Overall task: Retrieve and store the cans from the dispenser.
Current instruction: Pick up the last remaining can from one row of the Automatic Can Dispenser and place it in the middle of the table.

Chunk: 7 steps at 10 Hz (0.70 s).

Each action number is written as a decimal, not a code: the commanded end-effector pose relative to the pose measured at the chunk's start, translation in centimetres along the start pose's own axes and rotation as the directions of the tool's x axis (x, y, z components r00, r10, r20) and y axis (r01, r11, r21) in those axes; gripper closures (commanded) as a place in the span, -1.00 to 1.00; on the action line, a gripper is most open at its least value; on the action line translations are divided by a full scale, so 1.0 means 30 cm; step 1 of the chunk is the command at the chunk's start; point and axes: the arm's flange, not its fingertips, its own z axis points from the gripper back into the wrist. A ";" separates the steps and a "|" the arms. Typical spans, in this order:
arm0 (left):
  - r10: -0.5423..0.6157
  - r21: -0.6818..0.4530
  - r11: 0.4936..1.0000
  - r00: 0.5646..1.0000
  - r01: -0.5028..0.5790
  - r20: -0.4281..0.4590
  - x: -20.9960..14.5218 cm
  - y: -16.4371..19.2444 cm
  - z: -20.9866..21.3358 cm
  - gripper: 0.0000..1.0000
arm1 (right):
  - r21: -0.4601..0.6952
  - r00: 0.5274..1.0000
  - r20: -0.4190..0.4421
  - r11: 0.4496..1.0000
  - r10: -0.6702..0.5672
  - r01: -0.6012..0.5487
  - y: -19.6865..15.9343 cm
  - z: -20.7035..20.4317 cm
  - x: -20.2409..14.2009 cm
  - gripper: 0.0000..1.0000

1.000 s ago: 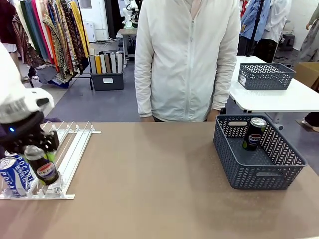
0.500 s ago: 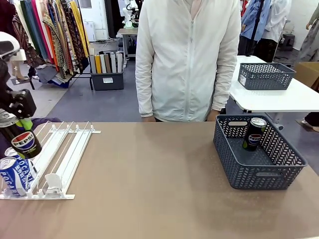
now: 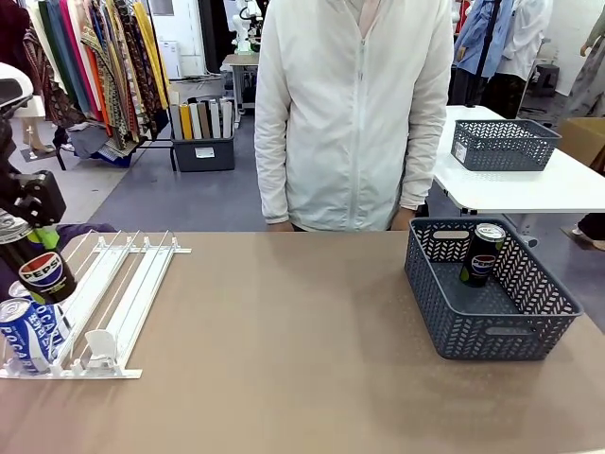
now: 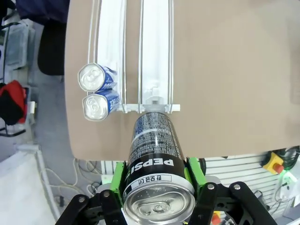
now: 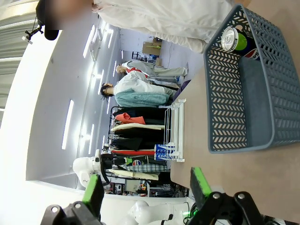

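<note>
Left gripper [image 4: 157, 174] clamped on a slim black Pepsi can [image 3: 44, 272], held above the low white railed dispenser [image 3: 132, 284] – two blue Pocari cans [image 3: 28, 331] at its front left, dark grey perforated plastic basket [image 3: 510, 331] with a second black Pepsi can [image 3: 483, 253] upright inside, right gripper [image 5: 146, 177] – fingers apart.

Pepsi can [image 3: 45, 274] aloft, blue cans [image 3: 28, 333] in dispenser [image 3: 135, 287]

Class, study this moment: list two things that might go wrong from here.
1. The left gripper clamps the black Pepsi can near its top; it might slip on the way across the table.
2. The grey basket already holds an upright can, which a careless set-down could topple.
</note>
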 end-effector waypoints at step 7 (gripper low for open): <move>-0.113 -0.200 0.973 0.993 0.119 0.043 0.158 -0.761 -0.358 1.00 | 0.013 1.000 0.003 1.000 0.023 -0.023 0.006 0.002 0.004 -1.00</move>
